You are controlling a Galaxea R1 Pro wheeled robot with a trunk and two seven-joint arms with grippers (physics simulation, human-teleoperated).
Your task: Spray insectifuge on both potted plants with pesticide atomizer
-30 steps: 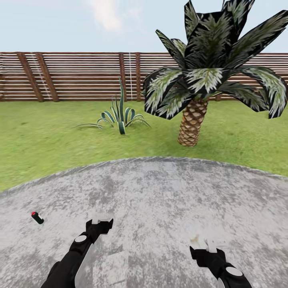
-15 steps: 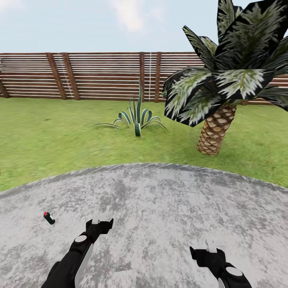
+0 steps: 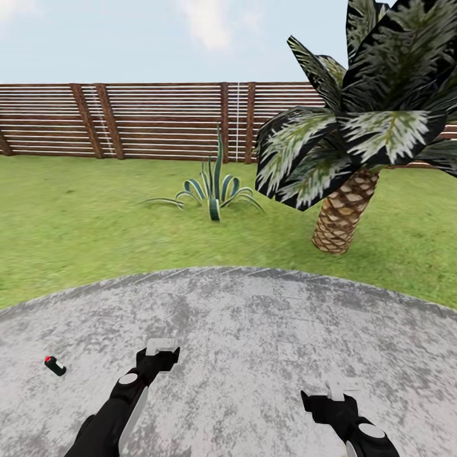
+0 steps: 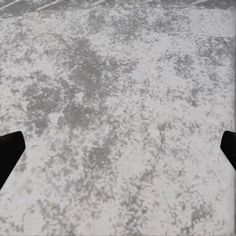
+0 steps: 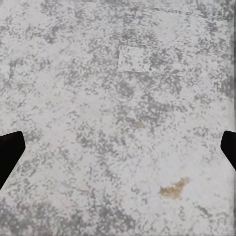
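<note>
Nearest to us in the head view, our two black arms reach forward over the paved patio (image 3: pixel 254 330). The left gripper (image 3: pixel 161 349) and the right gripper (image 3: pixel 335 388) both hang above bare stone, grasping nothing. Their pale tips blend with the grey paving there, so we cannot read the finger gap from the head camera. The left wrist view settles it: a dark fingertip (image 4: pixel 10 155) sits at each side edge, spread wide, with mottled stone between them. In the right wrist view the fingertips (image 5: pixel 10 150) are spread the same way, cut off by the frame edges. That view also picks up a paler square patch (image 5: pixel 133 58) and a small brown stain (image 5: pixel 173 187) on the paving.

On the patio, off to the left of the left arm, lies a small dark bottle with a red top, likely the atomizer. It is too small to make out further. We see no readable writing or label anywhere.

Past the patio's curved rim the lawn (image 3: pixel 82 228) begins. A spiky striped agave (image 3: pixel 214 190) stands on the grass, and to its right a palm (image 3: pixel 346 158) with a scaly trunk. Its fronds are cut off by the top and right edges of the view. Farthest back, a slatted brown fence (image 3: pixel 127 120) runs across under a pale sky.

So the garden is before us, but the potted plants' whereabouts we cannot tell.
</note>
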